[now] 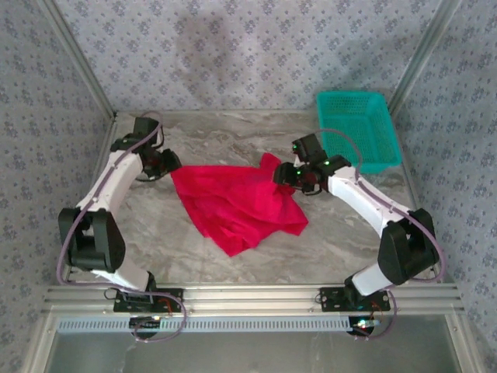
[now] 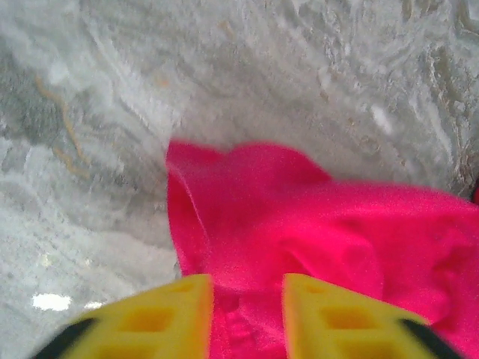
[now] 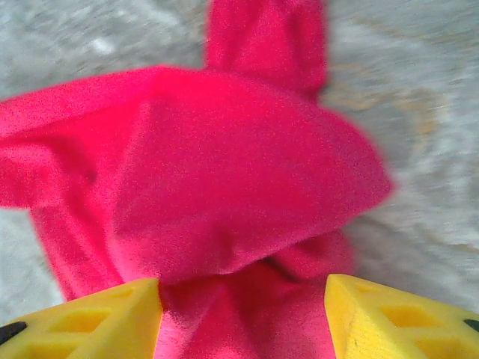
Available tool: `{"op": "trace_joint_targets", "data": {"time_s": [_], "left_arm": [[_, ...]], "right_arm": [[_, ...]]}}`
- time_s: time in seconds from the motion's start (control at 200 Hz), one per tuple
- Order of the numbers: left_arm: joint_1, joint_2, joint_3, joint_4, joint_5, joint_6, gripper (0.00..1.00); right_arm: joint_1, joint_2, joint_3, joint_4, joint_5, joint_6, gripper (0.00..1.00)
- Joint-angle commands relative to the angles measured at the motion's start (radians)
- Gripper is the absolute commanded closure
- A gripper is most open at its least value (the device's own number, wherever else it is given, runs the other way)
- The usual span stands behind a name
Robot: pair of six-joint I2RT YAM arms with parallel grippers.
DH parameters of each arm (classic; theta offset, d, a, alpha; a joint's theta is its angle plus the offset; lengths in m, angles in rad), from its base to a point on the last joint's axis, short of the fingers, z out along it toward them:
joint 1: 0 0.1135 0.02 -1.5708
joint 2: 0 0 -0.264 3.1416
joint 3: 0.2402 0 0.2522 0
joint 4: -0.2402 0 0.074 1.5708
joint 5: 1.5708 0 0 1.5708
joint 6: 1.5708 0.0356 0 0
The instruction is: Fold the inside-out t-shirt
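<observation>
The inside-out t-shirt is a bright red cloth lying rumpled on the middle of the marble table, narrowing to a point toward the near side. My left gripper is at the shirt's far left corner. In the left wrist view its yellow fingers stand apart over a fold of red cloth. My right gripper is at the shirt's far right corner, below a flap that sticks up. In the right wrist view its jaws are wide apart, with bunched red cloth lying between and ahead of them.
A teal mesh basket stands at the back right corner, just behind the right arm. The marble tabletop has metal frame posts at its back corners and a rail along the near edge.
</observation>
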Motion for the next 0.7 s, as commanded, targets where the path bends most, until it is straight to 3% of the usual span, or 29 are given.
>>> {"op": "trace_joint_targets", "data": {"time_s": [0.0,0.185,0.325,0.375,0.435,0.515,0.595,0.65,0.695], "left_arm": [[-0.034,-0.062,-0.102,0.043,0.028,-0.015,0.51],[-0.108,-0.092,-0.322,0.222,0.136,-0.094,0.41],[-0.184,0.022,-0.375,0.379,0.201,-0.167,0.39],[-0.206,0.082,-0.363,0.414,0.215,-0.183,0.39],[-0.223,0.150,-0.341,0.439,0.225,-0.194,0.41],[-0.227,0.210,-0.310,0.446,0.225,-0.197,0.52],[-0.218,0.216,-0.271,0.402,0.198,-0.174,0.81],[-0.199,0.195,-0.232,0.343,0.168,-0.144,1.00],[-0.176,0.171,-0.190,0.283,0.143,-0.116,1.00]], "right_arm": [[-0.042,0.053,0.001,-0.064,0.001,-0.090,0.39],[-0.077,0.130,-0.046,0.080,-0.154,-0.060,0.37],[-0.082,0.222,-0.034,0.192,-0.186,0.001,0.39],[-0.084,0.254,-0.016,0.217,-0.187,0.021,0.42],[-0.084,0.282,0.013,0.220,-0.184,0.024,0.53],[-0.082,0.282,0.078,0.185,-0.166,0.005,0.78],[-0.081,0.243,0.116,0.115,-0.123,-0.035,0.99],[-0.084,0.201,0.152,0.038,-0.080,-0.074,1.00],[-0.086,0.161,0.181,-0.019,-0.039,-0.112,1.00]]}}
